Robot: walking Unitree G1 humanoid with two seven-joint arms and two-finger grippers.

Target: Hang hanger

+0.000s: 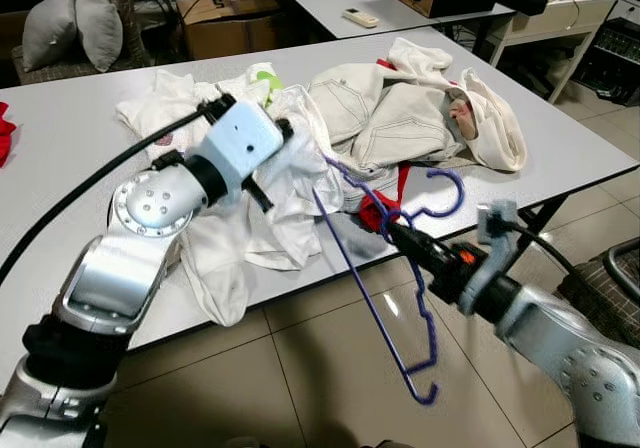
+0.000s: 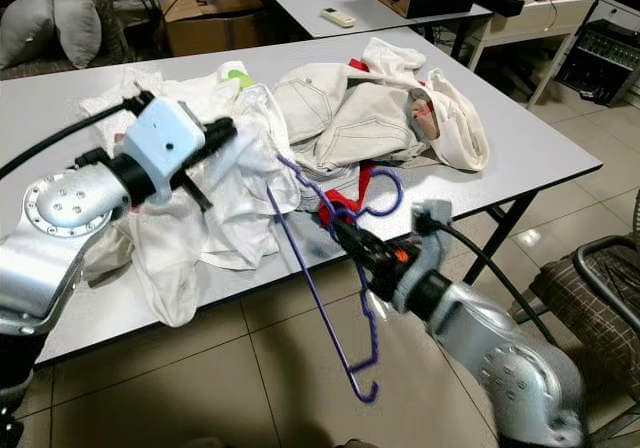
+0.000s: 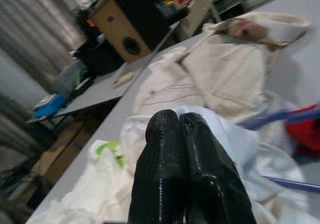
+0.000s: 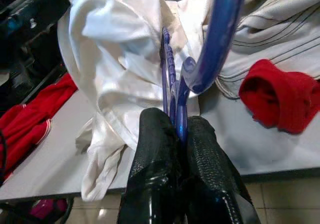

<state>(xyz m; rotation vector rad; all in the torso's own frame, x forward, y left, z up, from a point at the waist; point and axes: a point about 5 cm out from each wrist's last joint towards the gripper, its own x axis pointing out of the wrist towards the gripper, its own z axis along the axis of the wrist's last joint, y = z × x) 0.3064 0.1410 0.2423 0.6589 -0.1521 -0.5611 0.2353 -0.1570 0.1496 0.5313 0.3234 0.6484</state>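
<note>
Right gripper [image 1: 392,226] clamped on blue hanger [image 1: 375,298] near its hook, frame slanting off the table [image 1: 60,148] edge floorward, top end touching white shirt [image 1: 290,163] pinched by left gripper [image 1: 285,128].

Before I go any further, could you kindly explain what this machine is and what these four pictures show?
It is a walking humanoid robot with two silver arms, each ending in two black fingers. Two pictures come from cameras on its head, looking down; the other two come from cameras on its wrists. Before it stands a grey table piled with cream jackets and a white shirt, plus something red. The right end effector is shut on a blue hanger, pinching it near the hook while the rest dangles off the table edge. The left end effector is shut against the white shirt.
</note>
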